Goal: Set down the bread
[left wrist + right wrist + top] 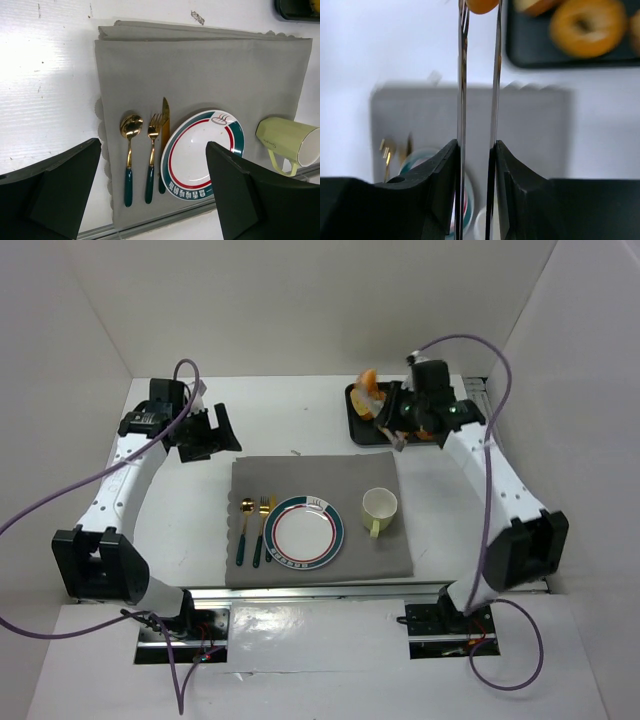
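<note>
My right gripper (408, 418) is shut on metal tongs (462, 75). The tongs pinch an orange-brown piece of bread (481, 5) at their tips. It hangs at the left edge of the black tray (358, 428), seen in the top view (368, 388). More bread, including a ring-shaped piece (587, 22), lies in the tray (535, 55). A white plate with a teal and red rim (303, 531) sits on the grey placemat (320, 475), empty. My left gripper (212, 430) is open and empty at the mat's far left corner; its wrist view shows the plate (200, 155).
A spoon, fork and knife (255, 530) lie left of the plate. A pale green mug (379, 509) stands upright right of the plate, also in the left wrist view (287, 142). White walls close in the table on three sides.
</note>
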### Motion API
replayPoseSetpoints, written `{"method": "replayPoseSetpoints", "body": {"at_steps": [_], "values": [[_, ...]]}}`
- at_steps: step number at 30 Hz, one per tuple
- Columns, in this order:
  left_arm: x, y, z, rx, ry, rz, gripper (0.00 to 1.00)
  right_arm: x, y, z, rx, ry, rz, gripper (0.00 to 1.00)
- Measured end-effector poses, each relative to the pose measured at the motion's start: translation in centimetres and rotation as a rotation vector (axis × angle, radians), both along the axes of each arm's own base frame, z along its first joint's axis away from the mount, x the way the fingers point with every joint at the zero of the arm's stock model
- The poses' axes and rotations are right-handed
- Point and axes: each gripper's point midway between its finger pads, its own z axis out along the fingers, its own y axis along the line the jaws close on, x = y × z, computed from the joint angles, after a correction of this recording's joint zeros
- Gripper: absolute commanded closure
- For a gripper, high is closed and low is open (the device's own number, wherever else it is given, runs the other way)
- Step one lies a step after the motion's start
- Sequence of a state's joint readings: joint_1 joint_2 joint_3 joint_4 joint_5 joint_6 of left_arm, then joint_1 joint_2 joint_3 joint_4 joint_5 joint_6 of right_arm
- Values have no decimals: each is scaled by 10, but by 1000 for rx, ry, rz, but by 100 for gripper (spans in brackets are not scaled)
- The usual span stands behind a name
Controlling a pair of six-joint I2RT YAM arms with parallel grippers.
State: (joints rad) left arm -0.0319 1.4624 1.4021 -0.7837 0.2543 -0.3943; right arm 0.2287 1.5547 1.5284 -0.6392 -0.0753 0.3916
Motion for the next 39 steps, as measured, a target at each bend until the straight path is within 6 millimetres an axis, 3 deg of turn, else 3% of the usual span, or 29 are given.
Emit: {"method": "replayPoseSetpoints", "body": {"at_steps": [2, 4, 7, 12, 14, 17, 18, 24, 30, 35, 39], "values": [[-2, 1, 2, 0, -6, 4, 0, -44, 44, 8, 16, -14, 180, 75], [-2, 2, 4, 6, -12, 12, 0, -96, 84, 2, 24, 11, 363, 75], [-2, 4, 5, 11, -16, 23, 0, -163, 118, -16, 21, 93, 561, 75], [-2, 5, 1, 0, -3, 43, 0, -235, 133, -57, -43, 261, 713, 75], [-2, 5, 1, 0, -3, 43, 0, -251, 133, -68, -73, 304, 735, 72], [-2, 5, 0, -1, -1, 43, 0, -265, 133, -79, -109, 348, 756, 58], [-3, 4, -1, -1, 1, 43, 0, -266, 132, -82, -116, 361, 753, 45], [-3, 4, -3, -1, 5, 43, 0, -261, 124, -91, -190, 400, 713, 40], [-3, 4, -3, -3, 4, 41, 0, -231, 131, -48, -201, 289, 671, 42], [-2, 3, -2, -8, -1, 37, 0, -172, 118, -4, -180, 137, 527, 42], [-1, 3, -2, -8, -6, 37, 0, -110, 88, 8, -159, 71, 337, 42]]}}
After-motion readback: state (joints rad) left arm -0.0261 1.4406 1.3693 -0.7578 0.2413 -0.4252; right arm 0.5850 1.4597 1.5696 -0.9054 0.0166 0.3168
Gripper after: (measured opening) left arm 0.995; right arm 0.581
